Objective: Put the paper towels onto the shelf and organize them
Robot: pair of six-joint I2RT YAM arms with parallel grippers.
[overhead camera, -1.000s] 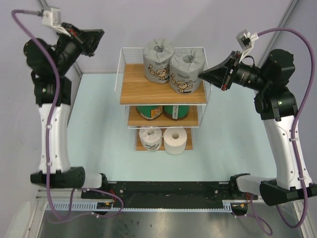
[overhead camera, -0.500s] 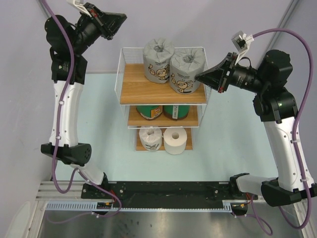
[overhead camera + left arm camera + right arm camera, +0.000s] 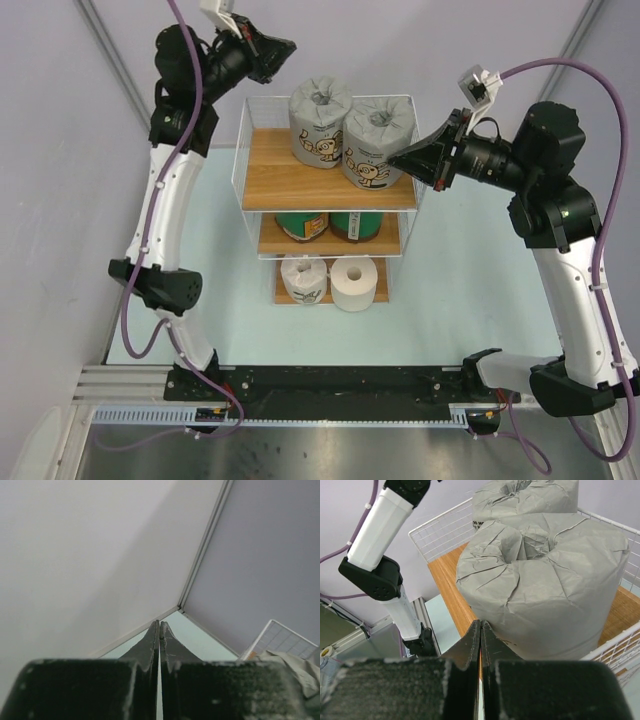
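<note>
I count four paper towels (image 3: 375,140), all of them on the shelf (image 3: 280,175), which stands in the middle of the pale worktop (image 3: 470,290). The shelf has three wooden boards, with two things on each. On the top board are two grey rolls (image 3: 320,122) with cartoon print, upright and touching. They sit toward the right and back, so the left part of the board is bare. On the middle board are two green jars (image 3: 302,226), side by side. On the bottom board are one white-wrapped roll (image 3: 304,277) on the left and one bare white roll (image 3: 353,283) on the right.

My two tools are both closed with nothing between their fingers. My left tool (image 3: 288,47) hangs high beside the shelf's upper left corner, pointing toward the wall. My right tool (image 3: 395,158) points at the lower side of the nearer grey roll, just over the wire rim. I cannot tell whether its tip touches the wrap.
</note>
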